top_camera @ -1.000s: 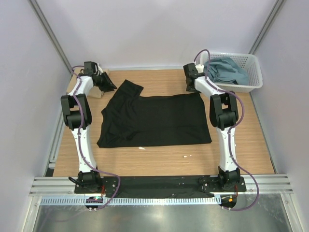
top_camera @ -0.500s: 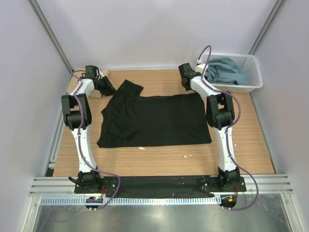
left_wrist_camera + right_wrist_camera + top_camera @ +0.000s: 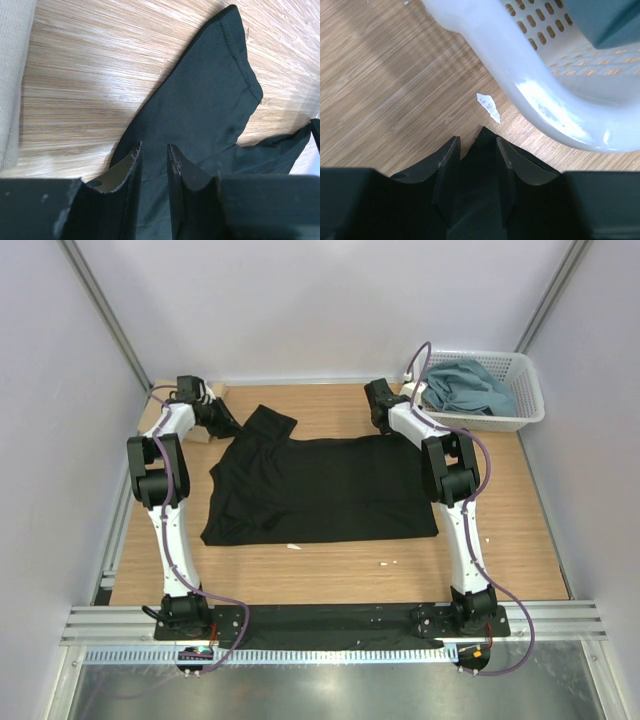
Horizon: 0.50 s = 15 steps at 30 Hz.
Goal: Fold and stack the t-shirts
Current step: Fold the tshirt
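A black t-shirt [image 3: 320, 490] lies spread flat on the wooden table. My left gripper [image 3: 226, 424] is at its far left sleeve. In the left wrist view the sleeve [image 3: 210, 95] lies under and between the fingers [image 3: 134, 165] of that gripper [image 3: 153, 156], which is open. My right gripper [image 3: 385, 422] is at the shirt's far right edge. In the right wrist view it [image 3: 476, 147] is open, with a black cloth corner [image 3: 482, 137] between the fingers. Dusty blue-grey shirts [image 3: 465, 385] lie in the basket. Tan-beige cloth [image 3: 10, 75] shows at the far left.
The white lattice basket [image 3: 525, 415] stands at the back right, its rim [image 3: 530, 95] close to my right gripper. A white scrap [image 3: 487, 106] lies beside the rim. Small white scraps [image 3: 293, 547] lie near the shirt's front hem. Walls close in on both sides.
My right gripper has turned in place beside the basket, at the shirt's far right edge. My left gripper has shifted slightly at the sleeve. The shirt has not moved.
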Tool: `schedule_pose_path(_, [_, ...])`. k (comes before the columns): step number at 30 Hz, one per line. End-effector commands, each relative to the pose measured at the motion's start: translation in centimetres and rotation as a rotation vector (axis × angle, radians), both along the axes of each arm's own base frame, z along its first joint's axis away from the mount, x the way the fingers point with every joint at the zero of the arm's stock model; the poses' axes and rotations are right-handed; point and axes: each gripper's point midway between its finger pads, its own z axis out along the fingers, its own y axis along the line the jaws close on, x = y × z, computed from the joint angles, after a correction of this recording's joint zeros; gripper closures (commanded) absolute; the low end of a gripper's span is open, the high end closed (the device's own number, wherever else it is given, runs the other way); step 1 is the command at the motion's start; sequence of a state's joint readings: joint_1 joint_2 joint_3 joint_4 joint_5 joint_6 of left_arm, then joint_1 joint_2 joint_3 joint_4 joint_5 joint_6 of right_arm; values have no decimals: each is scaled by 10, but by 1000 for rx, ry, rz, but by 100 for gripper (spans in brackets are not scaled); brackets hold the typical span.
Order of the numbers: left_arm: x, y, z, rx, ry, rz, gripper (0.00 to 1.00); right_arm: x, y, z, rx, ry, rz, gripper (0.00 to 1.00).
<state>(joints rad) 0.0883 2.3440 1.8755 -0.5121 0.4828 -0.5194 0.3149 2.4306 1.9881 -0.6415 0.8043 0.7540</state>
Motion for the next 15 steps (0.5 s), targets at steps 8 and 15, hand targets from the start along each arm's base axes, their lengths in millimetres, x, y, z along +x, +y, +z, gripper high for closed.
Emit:
schedule_pose_path(8, [24,6,44,77,-164,-76,71,8,-2,8,-1,-23,-12,90])
schedule_pose_path(15, [43,3,12,112,-140,-164,66,9,-3,20,-38,0,57,99])
